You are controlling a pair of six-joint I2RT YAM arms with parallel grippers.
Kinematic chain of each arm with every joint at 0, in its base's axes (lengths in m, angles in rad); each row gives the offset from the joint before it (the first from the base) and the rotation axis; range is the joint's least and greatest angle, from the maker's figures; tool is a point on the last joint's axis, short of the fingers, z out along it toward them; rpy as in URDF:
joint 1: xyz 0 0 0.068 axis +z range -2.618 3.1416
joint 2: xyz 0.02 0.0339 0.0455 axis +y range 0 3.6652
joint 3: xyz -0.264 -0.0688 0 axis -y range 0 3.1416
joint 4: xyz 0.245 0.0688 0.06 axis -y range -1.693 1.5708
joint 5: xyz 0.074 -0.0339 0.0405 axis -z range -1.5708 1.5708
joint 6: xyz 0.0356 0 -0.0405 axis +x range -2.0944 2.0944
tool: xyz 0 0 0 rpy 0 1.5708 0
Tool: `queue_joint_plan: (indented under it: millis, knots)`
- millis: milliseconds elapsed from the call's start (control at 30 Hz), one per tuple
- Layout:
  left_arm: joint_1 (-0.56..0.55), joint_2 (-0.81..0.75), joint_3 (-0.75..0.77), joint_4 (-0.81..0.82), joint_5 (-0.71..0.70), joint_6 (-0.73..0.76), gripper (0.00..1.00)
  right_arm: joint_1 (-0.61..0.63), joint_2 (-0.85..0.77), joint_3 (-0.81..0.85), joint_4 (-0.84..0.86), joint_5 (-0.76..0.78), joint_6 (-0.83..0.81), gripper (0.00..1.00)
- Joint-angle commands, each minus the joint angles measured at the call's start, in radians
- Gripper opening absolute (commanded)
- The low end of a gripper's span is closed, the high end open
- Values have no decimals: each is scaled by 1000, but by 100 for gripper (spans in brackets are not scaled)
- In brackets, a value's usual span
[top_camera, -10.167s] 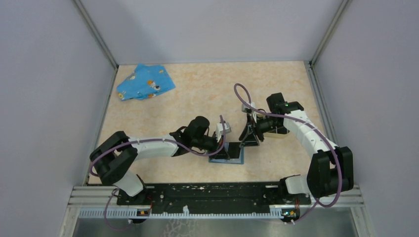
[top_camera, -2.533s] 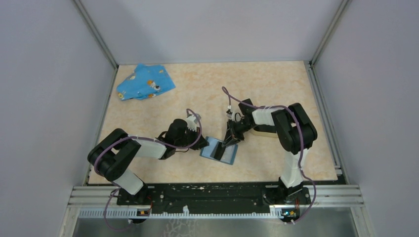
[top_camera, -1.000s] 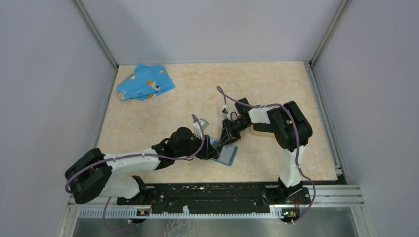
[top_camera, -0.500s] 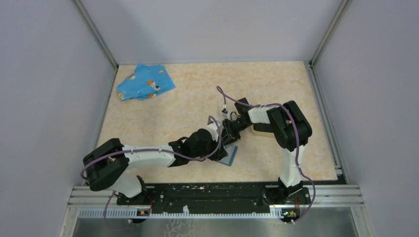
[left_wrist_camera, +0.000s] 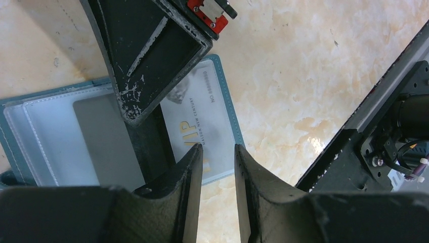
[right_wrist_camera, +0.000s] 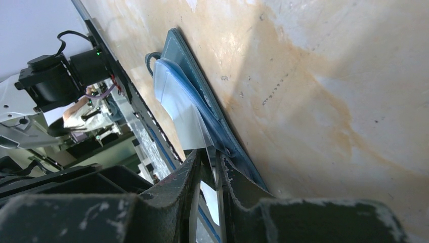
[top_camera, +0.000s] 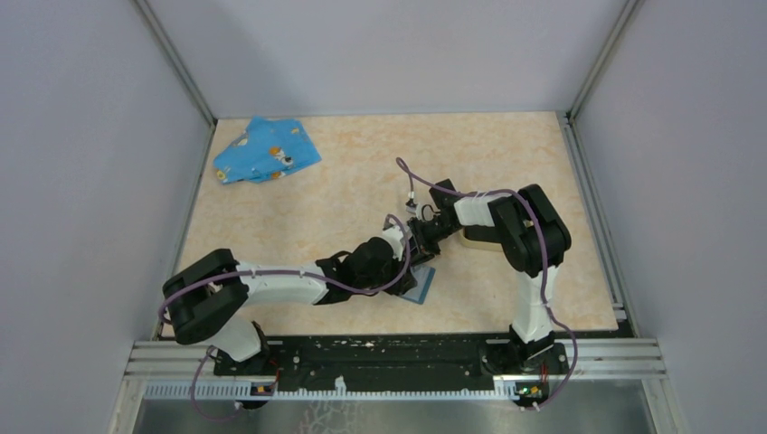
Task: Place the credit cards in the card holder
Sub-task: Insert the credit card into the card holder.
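A blue flat case (top_camera: 421,284) lies open on the table. In the left wrist view the blue case (left_wrist_camera: 30,126) shows clear sleeves with a grey card (left_wrist_camera: 103,144) and a white VIP card (left_wrist_camera: 202,114). My right gripper (right_wrist_camera: 209,152) is shut on a thin pale leaf (right_wrist_camera: 174,93) lifted from the case's edge, sleeve or card I cannot tell. My left gripper (left_wrist_camera: 218,152) hovers nearly shut over the white card's corner, nothing between its fingers. Both grippers meet above the case, left gripper (top_camera: 407,260) above right gripper (top_camera: 420,242). The tan card holder (top_camera: 474,240) sits partly hidden behind the right arm.
A blue patterned cloth (top_camera: 267,152) lies crumpled at the far left corner. Grey walls close the table on three sides. The black base rail (top_camera: 380,354) runs along the near edge. The right arm's forearm (left_wrist_camera: 384,131) stands close on the left gripper's right.
My left arm has reached right to the case beside the right gripper, its jaws widening a little. The right gripper has come down onto the case.
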Motion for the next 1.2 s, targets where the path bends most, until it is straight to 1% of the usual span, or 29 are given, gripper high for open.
queue_joint_plan:
  millis: [0,200,333,600,700,833,967,1167]
  knots:
    - [-7,13,26,16,-14,13,36,13,30,25,-20,59,-35,18]
    - [-8,25,25,21,-18,14,36,13,32,24,-21,61,-35,18]
    - [-7,46,51,11,-22,18,36,13,33,25,-22,61,-37,18]
    - [-7,120,145,-77,-53,26,36,13,32,26,-27,59,-40,18]
    - [-7,130,157,-105,-70,20,36,13,33,26,-28,59,-41,18]
    - [-7,126,153,-138,-103,12,36,12,36,27,-29,56,-43,18]
    - [-7,125,152,-192,-165,14,36,11,36,26,-31,55,-43,18]
    - [-7,116,156,-270,-243,17,39,11,34,28,-33,52,-45,19]
